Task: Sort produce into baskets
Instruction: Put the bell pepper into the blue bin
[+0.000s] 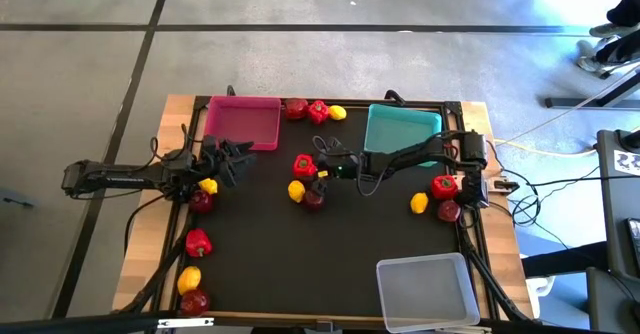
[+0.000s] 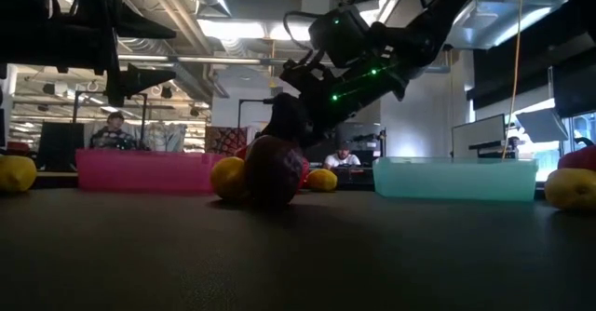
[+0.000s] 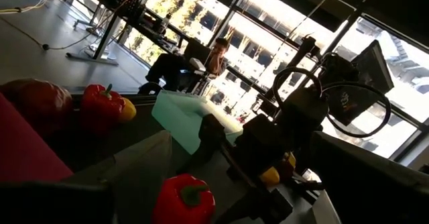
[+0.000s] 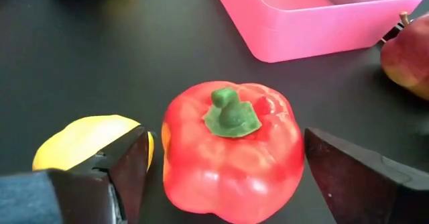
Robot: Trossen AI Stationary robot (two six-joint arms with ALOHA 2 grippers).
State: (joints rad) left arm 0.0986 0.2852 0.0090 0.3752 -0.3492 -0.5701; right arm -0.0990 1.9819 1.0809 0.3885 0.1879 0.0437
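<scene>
Red pepper (image 4: 231, 150) between the right gripper (image 4: 224, 163)'s wide-apart jaws, untouched, lemon (image 4: 84, 140) just beside one finger.

Dark apple (image 2: 276, 169) at centre, touching a yellow lemon (image 2: 228, 178). Pink basket (image 2: 140, 172) left, teal basket (image 2: 454, 179) right. Right gripper (image 2: 289, 125) poised around the red pepper.

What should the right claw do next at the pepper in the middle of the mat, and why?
Probably lower a little and close. The right claw is open, its fingers on either side of the red pepper without gripping it. A lemon lies right behind one finger, so a straight close seems safer than shifting sideways. The left claw waits by the pink basket.
</scene>
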